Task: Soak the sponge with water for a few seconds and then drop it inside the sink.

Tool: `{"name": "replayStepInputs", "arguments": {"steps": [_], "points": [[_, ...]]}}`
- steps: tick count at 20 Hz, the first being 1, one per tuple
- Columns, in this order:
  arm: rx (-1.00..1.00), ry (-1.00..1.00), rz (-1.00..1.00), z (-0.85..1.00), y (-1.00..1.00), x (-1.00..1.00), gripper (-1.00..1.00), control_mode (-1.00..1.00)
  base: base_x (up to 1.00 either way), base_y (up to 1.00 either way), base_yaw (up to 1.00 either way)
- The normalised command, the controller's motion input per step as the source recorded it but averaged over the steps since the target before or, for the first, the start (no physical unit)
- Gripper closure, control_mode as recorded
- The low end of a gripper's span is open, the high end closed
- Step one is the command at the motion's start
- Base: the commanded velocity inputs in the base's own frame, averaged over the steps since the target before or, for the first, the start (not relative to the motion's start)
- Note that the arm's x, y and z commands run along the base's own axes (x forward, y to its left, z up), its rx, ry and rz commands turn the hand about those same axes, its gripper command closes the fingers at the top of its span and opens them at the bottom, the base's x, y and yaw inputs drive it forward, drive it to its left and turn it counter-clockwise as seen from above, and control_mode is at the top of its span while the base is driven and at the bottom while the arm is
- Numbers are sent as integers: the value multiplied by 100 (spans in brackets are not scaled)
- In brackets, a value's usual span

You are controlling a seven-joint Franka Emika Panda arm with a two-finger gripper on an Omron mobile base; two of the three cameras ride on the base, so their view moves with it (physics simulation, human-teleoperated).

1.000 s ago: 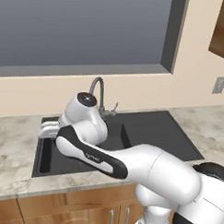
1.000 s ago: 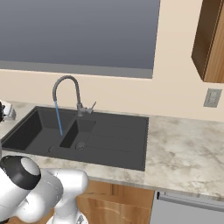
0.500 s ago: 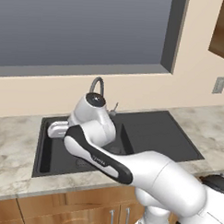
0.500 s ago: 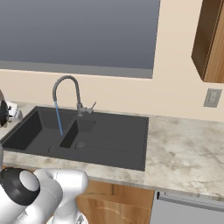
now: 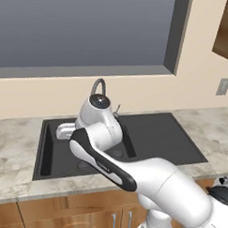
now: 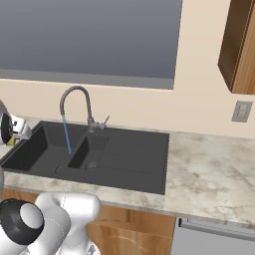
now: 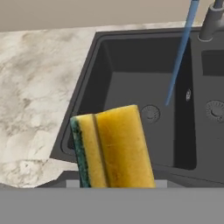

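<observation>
The sponge [image 7: 113, 148] stands upright, apparently clamped in the tool, over the sink's [image 7: 131, 57] left basin edge beside the marble surface [image 7: 39, 87]. Water [image 7: 178, 54] streams down well apart from it.

Sponge [image 7: 114, 148] above sink [image 7: 131, 83] rim

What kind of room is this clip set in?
A rendered home kitchen, most likely: a dark two-basin sink with a gooseneck faucet running water, a marble-look counter and wooden cabinets.
</observation>
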Motion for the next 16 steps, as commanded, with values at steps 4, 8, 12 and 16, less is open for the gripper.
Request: {"name": "replayStepInputs", "arguments": {"steps": [4, 8, 12, 16], "points": [[-3, 0, -12, 0, -32, 5, 100, -100, 0, 0, 0], [-5, 0, -13, 0, -28, 3, 100, -100, 0, 0, 0], [-9, 0, -13, 0, -25, 8, 100, -100, 0, 0, 0], [-11, 0, -10, 0, -16, 14, 100, -100, 0, 0, 0]]}}
